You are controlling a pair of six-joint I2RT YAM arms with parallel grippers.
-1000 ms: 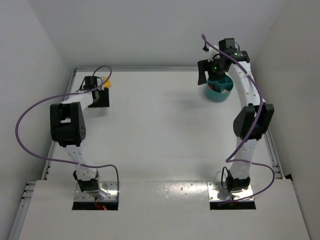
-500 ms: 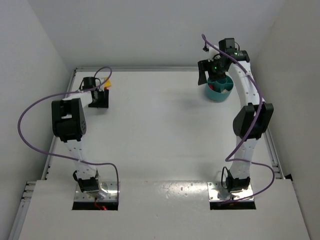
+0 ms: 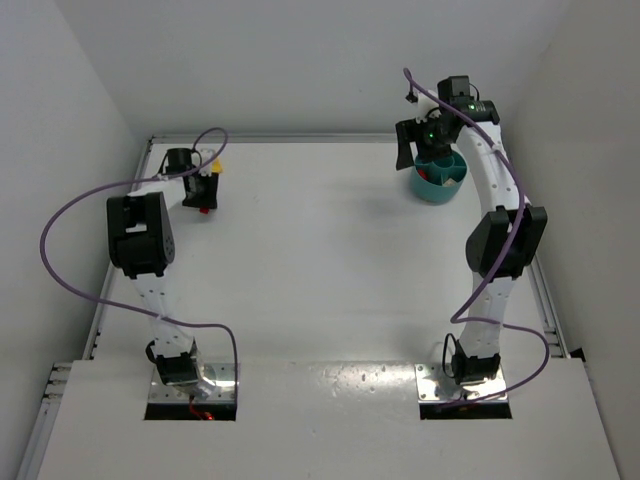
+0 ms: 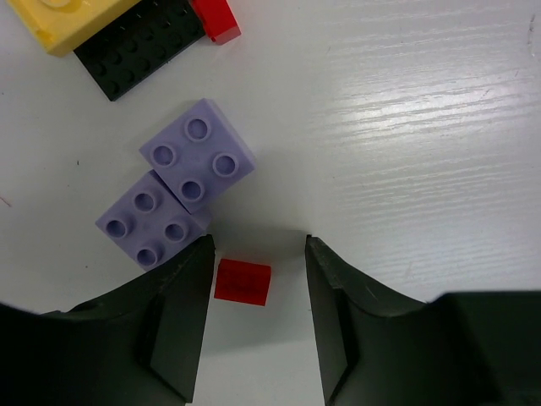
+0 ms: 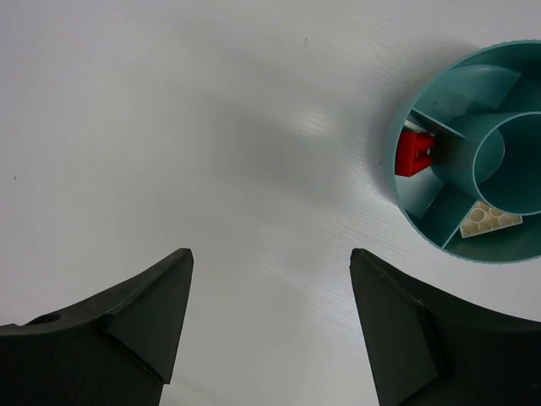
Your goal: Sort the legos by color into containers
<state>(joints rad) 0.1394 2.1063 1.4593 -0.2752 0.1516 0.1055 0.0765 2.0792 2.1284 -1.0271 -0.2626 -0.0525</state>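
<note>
Well to the left of the teal dish (image 5: 473,80), clear across the table (image 3: 320,250): left gripper (image 4: 258,249). Sits low over the surface with jaws released, straddling a small red lego (image 4: 243,282). Grips nothing; lego close against one finger, apart from the other. Just past the fingertips, a pale purple lego (image 4: 153,219) touching a second pale purple lego (image 4: 198,161) along one side. Beyond those, a yellow lego (image 4: 72,17) overlapping a black plate (image 4: 139,46), with a second red lego (image 4: 215,17) against that plate's edge.

Just beside the dish: right gripper (image 5: 269,258). Hovers over bare table with jaws spread wide, holding nothing. Inside the dish, a third red lego (image 5: 414,152) in one compartment against the centre cup (image 5: 511,165), and a white studded piece (image 5: 488,217) in the neighbouring compartment.
</note>
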